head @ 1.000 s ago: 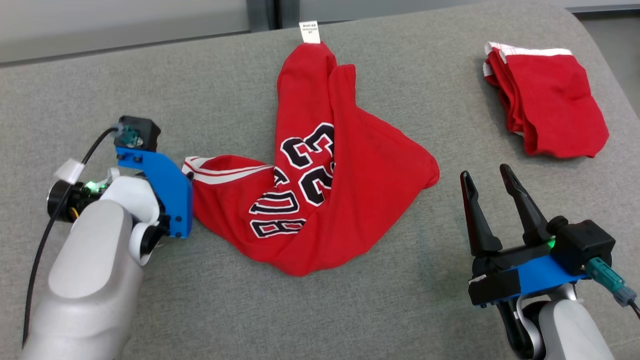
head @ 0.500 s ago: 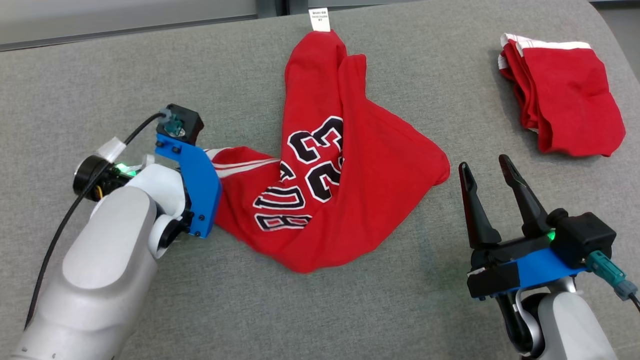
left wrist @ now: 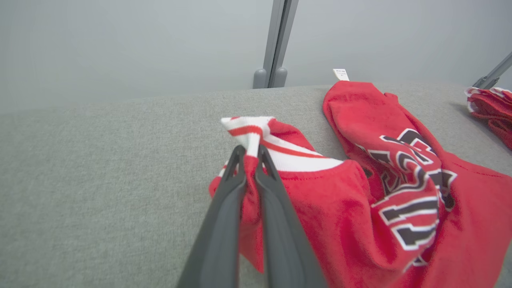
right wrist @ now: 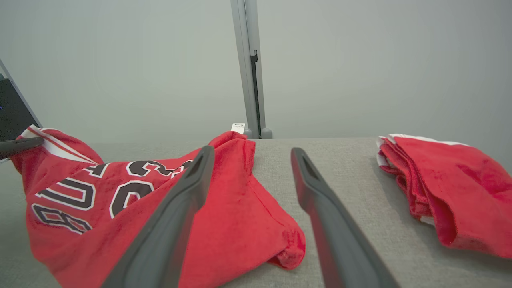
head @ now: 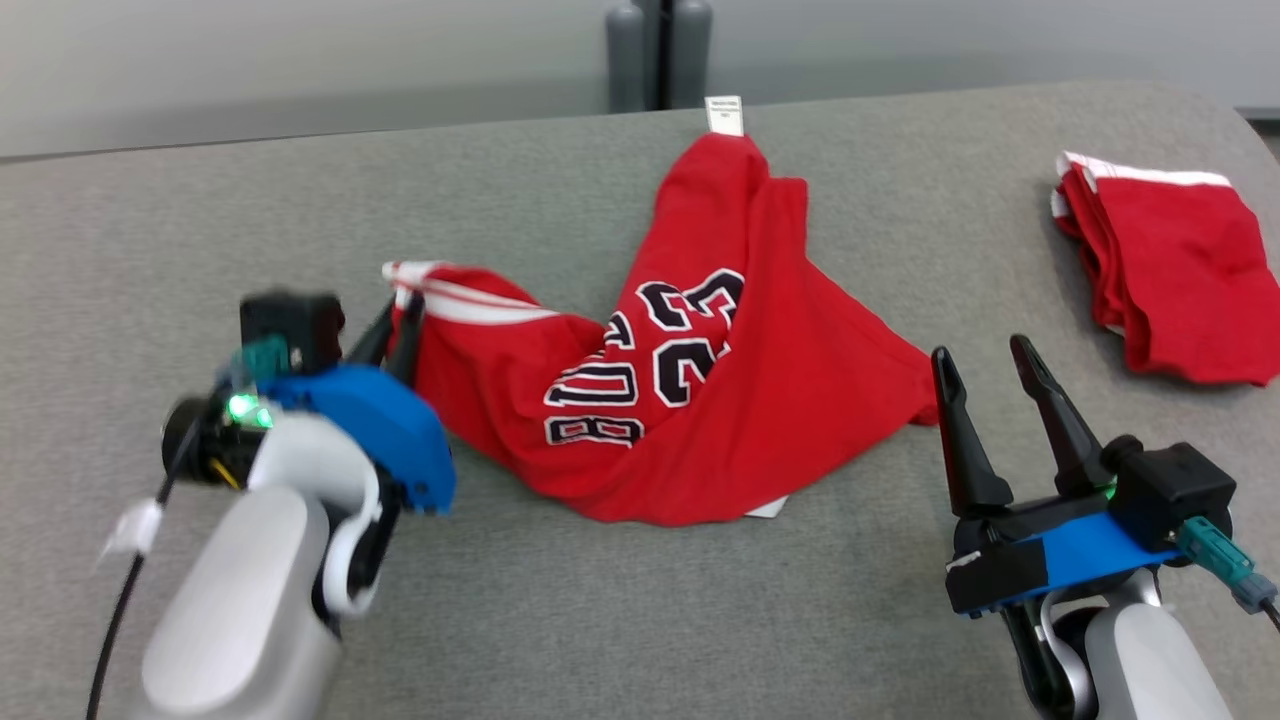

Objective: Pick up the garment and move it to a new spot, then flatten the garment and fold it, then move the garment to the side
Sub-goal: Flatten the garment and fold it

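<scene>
The left gripper (left wrist: 251,154) pinches the striped edge of the garment (left wrist: 352,216). The right gripper (head: 980,350) stands wide open, empty.

Both arms have a smooth, pale grey forearm (head: 240,600) with a white wrist joint, a bright blue bracket (head: 1090,550) and a black camera box (head: 1170,485) with a teal plug (head: 1210,550). The left gripper (head: 400,310) and right gripper (head: 980,350) each have long, dark, tapering fingers (head: 965,440). A green light (head: 240,408) glows at the left wrist, where a black cable (head: 112,630) carries a white tag (head: 130,525).
</scene>
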`<state>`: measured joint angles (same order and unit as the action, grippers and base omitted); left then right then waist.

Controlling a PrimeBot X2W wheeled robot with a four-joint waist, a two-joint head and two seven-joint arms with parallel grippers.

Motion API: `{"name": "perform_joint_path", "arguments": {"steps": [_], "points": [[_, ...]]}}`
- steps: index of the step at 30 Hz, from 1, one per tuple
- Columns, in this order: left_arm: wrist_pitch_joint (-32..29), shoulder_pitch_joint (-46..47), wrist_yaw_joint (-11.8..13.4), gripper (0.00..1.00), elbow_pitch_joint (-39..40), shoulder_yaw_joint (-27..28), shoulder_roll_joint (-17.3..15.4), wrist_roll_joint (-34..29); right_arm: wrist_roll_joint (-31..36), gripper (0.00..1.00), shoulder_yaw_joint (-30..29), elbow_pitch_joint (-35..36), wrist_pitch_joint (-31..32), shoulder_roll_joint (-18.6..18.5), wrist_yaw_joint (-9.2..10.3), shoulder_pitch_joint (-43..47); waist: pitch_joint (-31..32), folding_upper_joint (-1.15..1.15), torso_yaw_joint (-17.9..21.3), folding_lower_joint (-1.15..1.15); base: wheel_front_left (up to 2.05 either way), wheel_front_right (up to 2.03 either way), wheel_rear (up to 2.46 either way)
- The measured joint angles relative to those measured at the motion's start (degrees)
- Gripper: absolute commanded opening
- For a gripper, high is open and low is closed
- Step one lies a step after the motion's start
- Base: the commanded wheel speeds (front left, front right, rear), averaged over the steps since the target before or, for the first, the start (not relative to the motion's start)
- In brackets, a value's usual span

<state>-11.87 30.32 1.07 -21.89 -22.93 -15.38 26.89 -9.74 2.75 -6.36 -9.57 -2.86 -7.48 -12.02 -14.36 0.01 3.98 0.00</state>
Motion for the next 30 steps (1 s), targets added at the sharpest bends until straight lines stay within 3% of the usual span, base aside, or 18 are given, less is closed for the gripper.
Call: {"name": "perform_joint_path", "arguments": {"steps": [7, 14, 17, 19, 23, 30], "points": [[-0.7, -18.0, 3.3, 0.00, 22.3, 2.0, 0.6, 6.8, 0.0, 1.00, -1.6, 0.4, 0.9, 0.0, -0.01, 2.2, 3.2, 0.00, -4.3, 0.01, 0.00, 0.00, 0.00], [-10.2, -35.0, 11.0, 0.00, 45.4, 1.8, -2.4, 10.1, -0.1, 1.00, -1.5, 1.1, 0.9, 0.0, -0.01, 2.8, 3.2, -0.01, -6.1, 0.00, 0.00, 0.00, 0.00], [-13.6, -42.1, 14.9, 0.00, 51.0, 2.2, -5.1, 9.3, -0.5, 1.00, -1.5, 1.2, 0.7, 0.0, 0.00, 2.9, 2.5, -0.01, -5.8, 0.01, 0.00, 0.00, 0.00], [-13.9, -44.1, 16.2, 0.00, 53.4, 3.2, -5.4, 9.6, -0.5, 1.00, -1.8, 1.2, 0.4, 0.1, 0.00, 2.9, 1.9, -0.01, -5.4, 0.00, 0.00, 0.00, 0.00], [-15.7, -39.8, 15.0, 0.00, 49.3, 3.6, -5.8, 10.6, -0.8, 1.00, -1.3, 1.0, 0.1, 0.0, 0.00, 2.7, 0.3, -0.01, -3.9, 0.00, 0.00, 0.00, 0.00], [-15.3, -20.1, 12.5, 0.00, 24.1, 3.9, -2.8, 9.5, -0.3, 1.00, -0.6, 1.2, 0.2, 0.0, 0.00, 0.8, -2.5, -0.01, -0.8, -0.01, 0.00, 0.00, 0.00]]}}
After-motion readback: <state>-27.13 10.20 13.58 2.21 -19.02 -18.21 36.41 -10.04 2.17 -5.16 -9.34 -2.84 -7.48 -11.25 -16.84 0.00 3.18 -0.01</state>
